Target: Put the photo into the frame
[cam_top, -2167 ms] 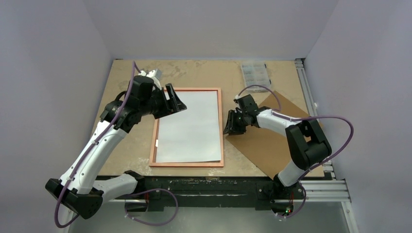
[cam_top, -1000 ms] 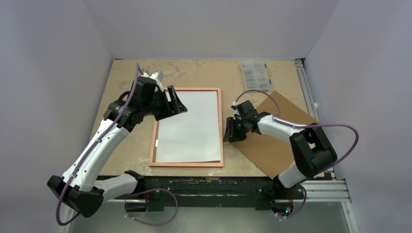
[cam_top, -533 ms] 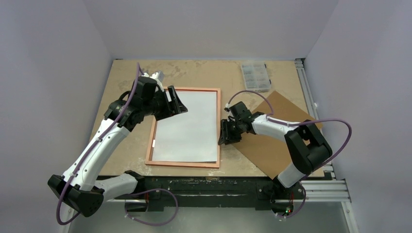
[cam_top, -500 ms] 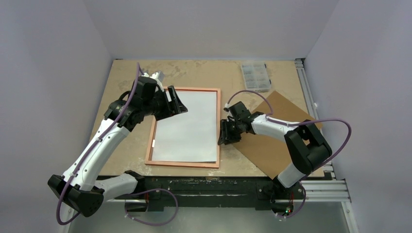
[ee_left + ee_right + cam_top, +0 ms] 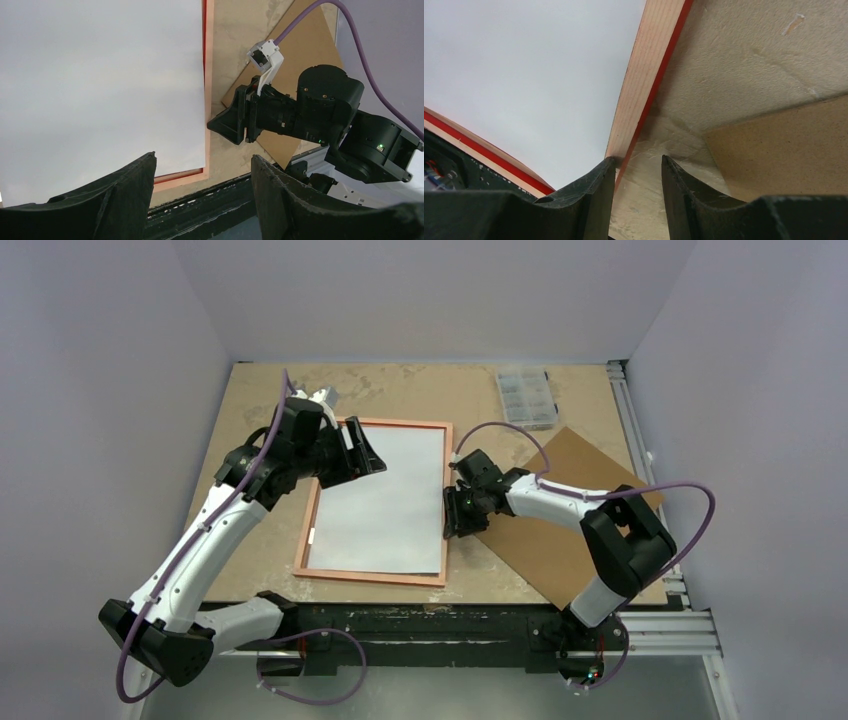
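The frame [image 5: 370, 577] lies back up on the table, pale wood rails with a red edge [image 5: 649, 75]. Inside it lies the photo [image 5: 380, 500], white back up [image 5: 100, 75] [image 5: 524, 65]. My right gripper [image 5: 452, 520] is low at the frame's right rail, open; its left fingertip [image 5: 610, 161] touches the top of the rail and bare table shows between the fingers [image 5: 638, 165]. My left gripper [image 5: 362, 452] hovers over the frame's far left corner, open wide with nothing in it [image 5: 202, 165]. That corner is hidden under it.
A brown backing board [image 5: 570, 530] lies at an angle right of the frame, under the right arm. A clear plastic parts box [image 5: 526, 395] sits at the back right. A metal rail [image 5: 640, 440] runs along the table's right edge.
The right gripper has moved left against the frame's right rail, and frame and photo have slid left and turned slightly. The left arm has stayed put.
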`<state>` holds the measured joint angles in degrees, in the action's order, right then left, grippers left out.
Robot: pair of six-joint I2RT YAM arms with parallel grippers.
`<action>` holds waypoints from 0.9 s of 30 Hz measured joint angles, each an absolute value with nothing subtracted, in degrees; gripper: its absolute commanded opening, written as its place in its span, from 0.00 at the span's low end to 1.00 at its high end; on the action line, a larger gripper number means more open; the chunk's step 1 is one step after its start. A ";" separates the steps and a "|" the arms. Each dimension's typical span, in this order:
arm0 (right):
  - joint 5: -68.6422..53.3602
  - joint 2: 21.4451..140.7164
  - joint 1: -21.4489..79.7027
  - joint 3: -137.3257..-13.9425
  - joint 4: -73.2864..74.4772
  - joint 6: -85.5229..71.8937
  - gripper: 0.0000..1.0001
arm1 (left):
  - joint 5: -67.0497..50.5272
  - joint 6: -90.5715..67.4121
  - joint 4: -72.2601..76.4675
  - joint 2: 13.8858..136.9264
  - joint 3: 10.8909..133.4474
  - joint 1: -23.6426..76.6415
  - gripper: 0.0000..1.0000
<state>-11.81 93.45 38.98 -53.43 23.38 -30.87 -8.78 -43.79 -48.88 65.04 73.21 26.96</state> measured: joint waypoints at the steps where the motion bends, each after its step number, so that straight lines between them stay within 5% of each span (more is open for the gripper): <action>1: -12.16 93.49 38.98 -53.43 23.14 -30.94 0.39 | -8.78 -43.77 -48.88 65.04 73.19 26.96 0.67; 11: -16.03 94.50 39.11 -52.93 20.53 -32.38 0.50 | -8.75 -43.68 -48.88 65.17 72.64 26.96 0.68; 27: -11.27 98.65 42.09 -58.06 21.82 -32.86 0.49 | -8.78 -43.55 -48.88 68.29 72.27 26.96 0.68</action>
<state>-11.27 98.65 42.09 -58.06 21.82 -32.86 -8.78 -43.55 -48.88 68.29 72.27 26.96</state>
